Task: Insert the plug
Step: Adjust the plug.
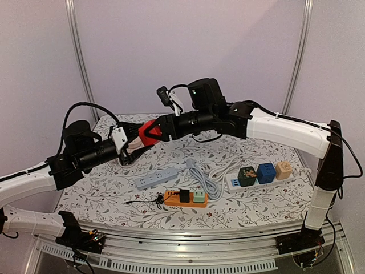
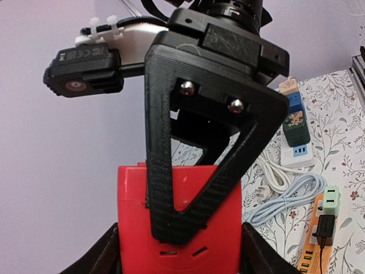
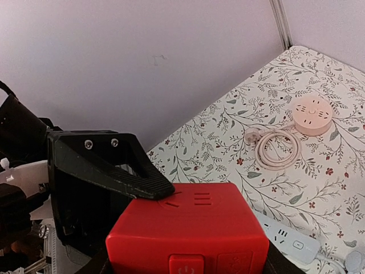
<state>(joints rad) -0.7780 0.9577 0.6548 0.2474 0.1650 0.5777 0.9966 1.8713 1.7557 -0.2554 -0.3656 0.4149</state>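
The red cube adapter (image 1: pixel 151 132) hangs in the air above and behind the grey power strip (image 1: pixel 155 178), between both arms. The left gripper (image 1: pixel 141 140) is letting go of two of its sides. In the left wrist view, its fingers (image 2: pixel 102 257) are cut off by the bottom edge. The right gripper (image 1: pixel 158 130) is closed on it, with one black finger (image 2: pixel 171 171) lying flat across a slotted face. No plug pins show on any visible side. Right of the grey strip, a white power strip (image 1: pixel 259 181) carries three cubes.
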